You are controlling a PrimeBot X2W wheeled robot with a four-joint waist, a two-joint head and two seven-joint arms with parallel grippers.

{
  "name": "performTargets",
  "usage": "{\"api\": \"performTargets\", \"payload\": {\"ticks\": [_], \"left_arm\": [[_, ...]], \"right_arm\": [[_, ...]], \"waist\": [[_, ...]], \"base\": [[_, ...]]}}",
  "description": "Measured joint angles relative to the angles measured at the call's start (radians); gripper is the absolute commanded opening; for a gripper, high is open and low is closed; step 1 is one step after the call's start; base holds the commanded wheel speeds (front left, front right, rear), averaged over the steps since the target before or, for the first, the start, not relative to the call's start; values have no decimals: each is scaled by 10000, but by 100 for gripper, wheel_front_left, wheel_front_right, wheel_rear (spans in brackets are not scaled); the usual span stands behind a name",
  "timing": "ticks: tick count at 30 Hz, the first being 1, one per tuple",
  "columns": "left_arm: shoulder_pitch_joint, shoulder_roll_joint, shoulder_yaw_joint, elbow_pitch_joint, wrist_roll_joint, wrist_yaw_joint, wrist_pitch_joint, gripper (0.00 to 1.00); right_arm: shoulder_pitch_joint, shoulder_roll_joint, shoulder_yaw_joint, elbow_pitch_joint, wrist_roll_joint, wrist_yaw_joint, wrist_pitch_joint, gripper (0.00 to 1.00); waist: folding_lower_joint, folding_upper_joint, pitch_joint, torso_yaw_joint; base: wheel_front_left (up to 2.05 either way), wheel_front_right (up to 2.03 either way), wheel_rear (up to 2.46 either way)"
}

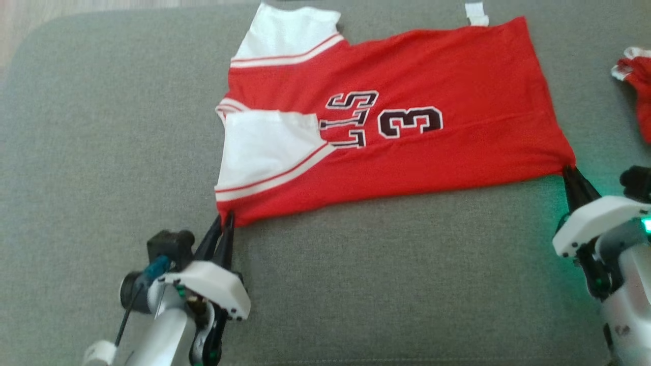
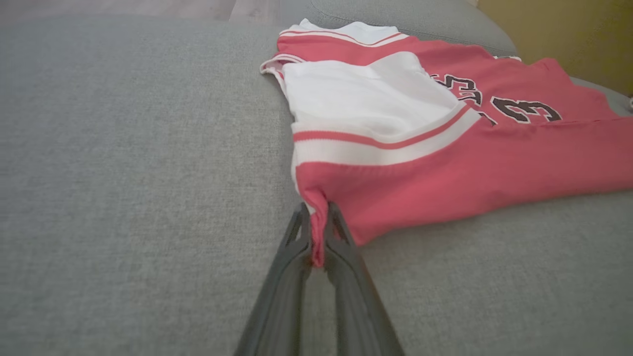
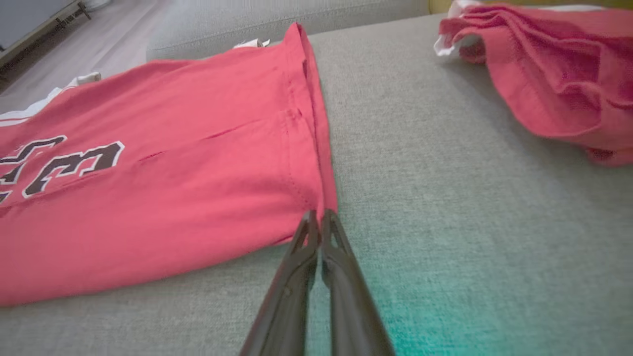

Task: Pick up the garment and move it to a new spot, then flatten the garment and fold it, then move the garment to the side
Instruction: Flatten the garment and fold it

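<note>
A red jersey, the garment, lies spread on the grey cushion with white sleeves at the left and dark lettering and a "3" in the middle. My left gripper is shut on its near left corner; in the left wrist view red cloth is pinched between the gripper's fingers, below the white sleeve of the garment. My right gripper is shut at the near right hem corner. In the right wrist view its tips meet on the corner of the garment.
A second red and white cloth lies crumpled at the right edge, seen close in the right wrist view. The grey cushion extends wide to the left and front. A white patch sits beyond the far hem.
</note>
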Motion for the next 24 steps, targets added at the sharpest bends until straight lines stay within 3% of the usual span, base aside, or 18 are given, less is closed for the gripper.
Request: {"api": "performTargets", "payload": {"ticks": [11,24], "left_arm": [[1412,470,-31,-815,-347,-102,265,0],[2918,968,-393,-2077,-351,-115,802,0]], "right_arm": [[2220,-211,96,-1546,374,0,77,0],[5302,332,-1335,-4286,155,0,1204,0]], "waist": [[0,0,-846,-60],[0,0,-1151,27]], "base": [[0,0,0],[0,0,0]]}}
